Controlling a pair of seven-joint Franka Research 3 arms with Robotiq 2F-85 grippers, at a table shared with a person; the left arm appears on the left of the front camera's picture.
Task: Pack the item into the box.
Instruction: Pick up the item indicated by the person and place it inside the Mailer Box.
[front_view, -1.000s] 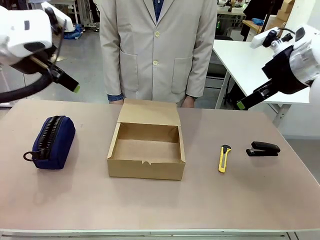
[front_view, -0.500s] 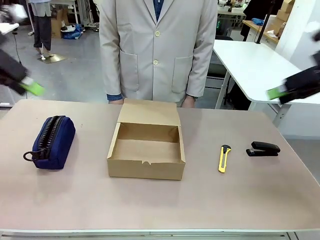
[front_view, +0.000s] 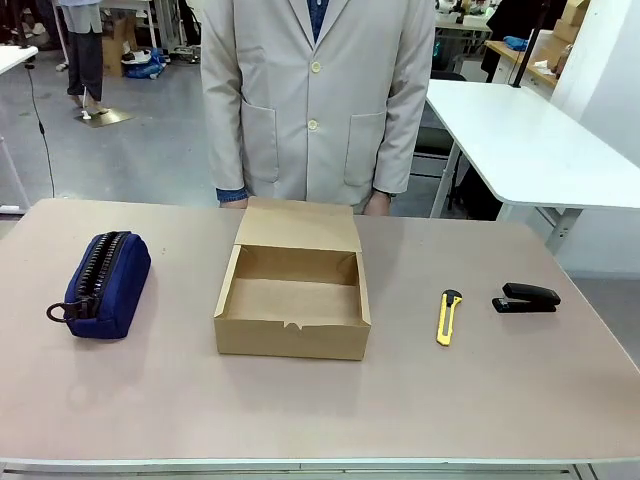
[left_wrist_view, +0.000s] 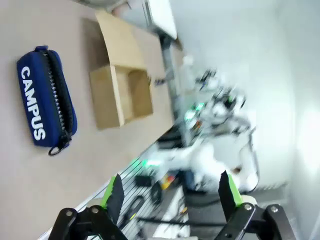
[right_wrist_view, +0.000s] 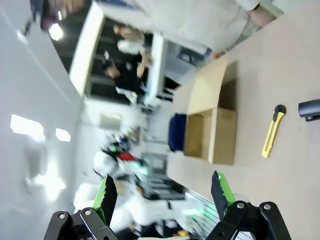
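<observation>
The item, a navy-blue zip pouch (front_view: 103, 285), lies on the table's left side with its zip up and a small loop at its near end. In the left wrist view the pouch (left_wrist_view: 45, 102) shows white lettering, with the box (left_wrist_view: 120, 87) beside it. The box (front_view: 294, 292) is a shallow brown cardboard carton at the table's middle, open, its lid flap leaning back toward the person. My left gripper (left_wrist_view: 169, 192) hangs open high above the table, nothing between its fingers. My right gripper (right_wrist_view: 162, 192) is open too, far from the box (right_wrist_view: 212, 122) and the pouch (right_wrist_view: 177, 132).
A yellow utility knife (front_view: 449, 316) and a black stapler (front_view: 526, 297) lie right of the box. A person in a beige coat (front_view: 318, 95) stands at the far edge behind the box. A white table (front_view: 520, 140) stands at the back right.
Both arms have swung outward and left the front view: a second ago they hung at its upper corners. The pouch, box, knife and stapler have stayed put.
</observation>
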